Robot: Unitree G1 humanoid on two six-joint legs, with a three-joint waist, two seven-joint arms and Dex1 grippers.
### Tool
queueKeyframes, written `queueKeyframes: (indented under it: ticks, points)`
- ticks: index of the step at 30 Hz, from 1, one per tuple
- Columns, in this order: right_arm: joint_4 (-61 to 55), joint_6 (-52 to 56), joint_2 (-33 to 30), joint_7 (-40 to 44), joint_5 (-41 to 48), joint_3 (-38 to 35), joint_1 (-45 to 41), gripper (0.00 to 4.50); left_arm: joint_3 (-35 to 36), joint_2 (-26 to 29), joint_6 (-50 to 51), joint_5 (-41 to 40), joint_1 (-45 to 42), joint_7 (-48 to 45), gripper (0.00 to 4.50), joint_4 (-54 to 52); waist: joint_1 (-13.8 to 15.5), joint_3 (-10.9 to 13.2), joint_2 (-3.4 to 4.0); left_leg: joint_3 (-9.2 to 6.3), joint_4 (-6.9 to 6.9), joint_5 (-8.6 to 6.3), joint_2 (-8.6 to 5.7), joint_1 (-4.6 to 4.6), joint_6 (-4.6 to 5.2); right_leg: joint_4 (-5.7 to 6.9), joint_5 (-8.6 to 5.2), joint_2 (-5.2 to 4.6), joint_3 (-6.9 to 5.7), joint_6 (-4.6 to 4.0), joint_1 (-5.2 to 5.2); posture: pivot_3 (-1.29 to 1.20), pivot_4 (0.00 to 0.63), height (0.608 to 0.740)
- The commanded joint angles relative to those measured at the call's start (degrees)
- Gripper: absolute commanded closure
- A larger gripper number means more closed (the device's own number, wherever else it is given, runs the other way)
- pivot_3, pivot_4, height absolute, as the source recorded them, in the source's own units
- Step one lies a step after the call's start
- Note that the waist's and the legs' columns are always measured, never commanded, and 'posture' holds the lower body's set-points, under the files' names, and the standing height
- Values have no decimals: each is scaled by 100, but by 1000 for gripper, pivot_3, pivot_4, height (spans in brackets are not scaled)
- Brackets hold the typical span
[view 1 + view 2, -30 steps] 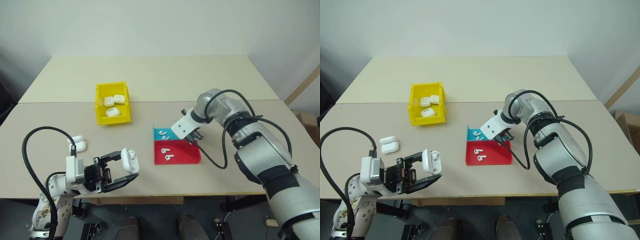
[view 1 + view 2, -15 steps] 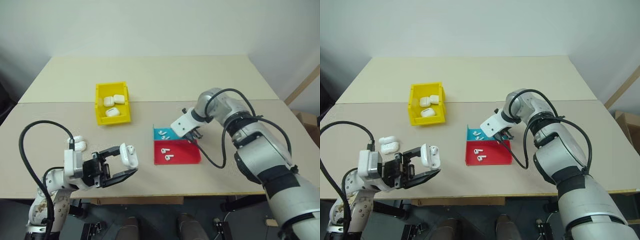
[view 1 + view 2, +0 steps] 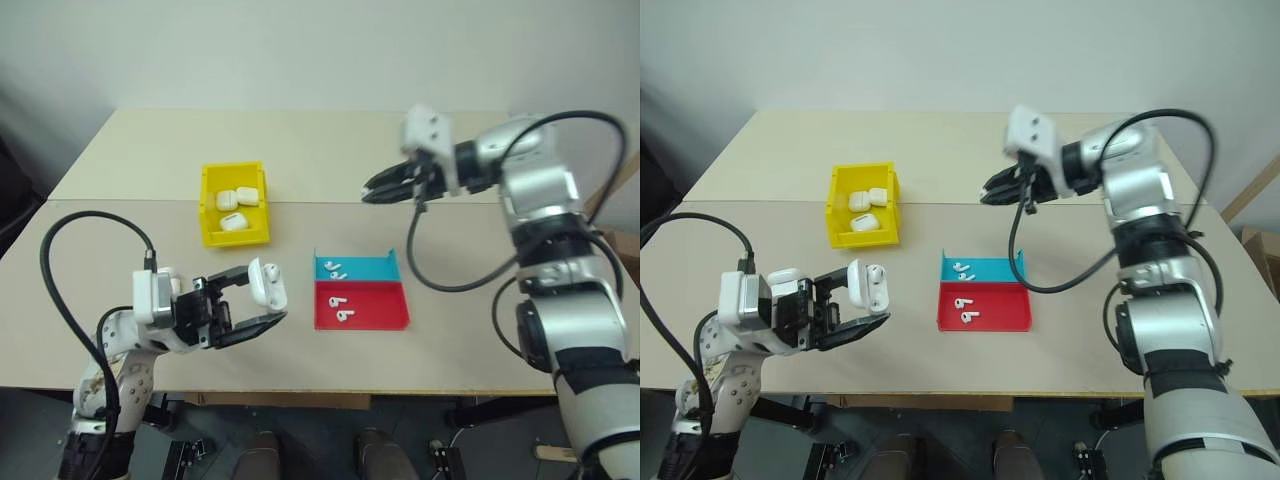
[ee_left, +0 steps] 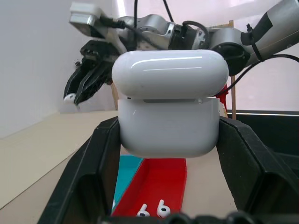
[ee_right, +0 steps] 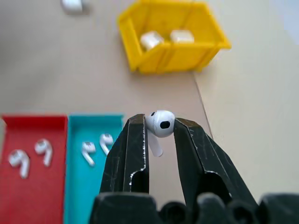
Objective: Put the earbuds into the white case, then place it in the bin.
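**Earbud lifted, case waiting: the loading step**

- Right end effector (image 5: 161,135) is up above the table (image 3: 150,150), past the tray, its two fingers pinched on one white earbud (image 5: 160,124), stem hanging down between them.
- Left end effector (image 3: 262,304) is clamped on the white case (image 3: 266,285), held off the table at the near left; lid looks ajar in the left wrist view.
- Red-and-blue tray (image 3: 375,312) holds four more earbuds, two per compartment.
- Yellow bin (image 3: 211,232) sits beyond the left end effector, three cases already in it. Spare cases (image 3: 784,275) lie beside the left arm.

Judgement: the step in hand is filling the case; binning comes later. Next move calls for bringing the pinched earbud across to the case, stem lined up with a socket. Small, glossy part, so a slip or misalignment looks likely.
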Motion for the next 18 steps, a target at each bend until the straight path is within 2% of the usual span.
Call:
queueKeyframes:
  ticks: [1,5,10,14,18]
  points:
    - [-1785,1999,-371,-383,1057,-894,300,3883,-156,-142,293,-214,-536,136,1728,43,25,0,0,-1,1,0,0,-1,0,1,0,0,0,0,0,0,150,740]
    - [-3033,3462,-549,-963,2070,-1746,635,3883,-328,-419,396,-239,-1098,31,1728,325,31,0,0,-3,6,0,-4,-7,0,-2,-1,0,-4,2,2,0,150,740]
    - [-4487,4332,-445,-1684,3225,-2641,1157,3883,-617,-807,305,-77,-1628,-132,1728,762,12,0,0,-2,6,0,-3,-8,0,-8,-1,5,-5,3,5,0,150,740]
    - [-5189,4778,-139,-2443,3913,-2899,1370,3883,-737,-1067,243,-6,-1808,-157,1728,880,-3,0,0,-3,7,1,-4,-8,2,-6,-1,6,-3,4,6,0,150,740]
    - [-5288,5126,238,-3185,4549,-3135,1326,3883,-799,-1157,283,22,-1830,-220,1728,824,-6,0,0,-3,7,2,-4,-7,3,-3,-1,6,-2,4,6,0,150,740]
